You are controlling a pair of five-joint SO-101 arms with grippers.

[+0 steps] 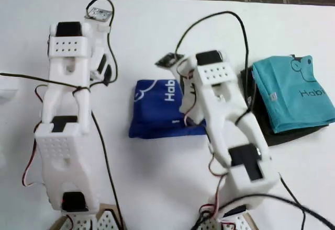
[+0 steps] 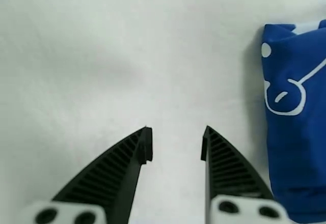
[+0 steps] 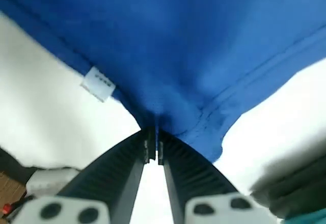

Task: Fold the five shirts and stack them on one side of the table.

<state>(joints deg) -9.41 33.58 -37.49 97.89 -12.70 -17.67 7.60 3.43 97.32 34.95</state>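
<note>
Shirts, three: blue shirt (image 1: 157, 110), teal shirt (image 1: 293, 91) atop black shirt (image 1: 285, 136); right pincer (image 3: 152, 142) clamps blue; left pincer (image 2: 175, 145) parted, empty.

The right gripper (image 3: 153, 143) has its two black ribbed fingers (image 3: 119, 170) pressed almost together on a pinch of the blue shirt (image 3: 193, 40), at the shirt's stitched hem. If the direction the fingers point is 12 o'clock, the shirt spreads from 10 to 2 o'clock. A small white label (image 3: 98, 84) sits at its edge at about 11 o'clock. The white table (image 3: 46, 117) shows on both sides of the fingers. At 4 o'clock lies a blurred dark cloth (image 3: 290, 196), with a bit of teal cloth (image 3: 320, 215) just beside it.
</note>
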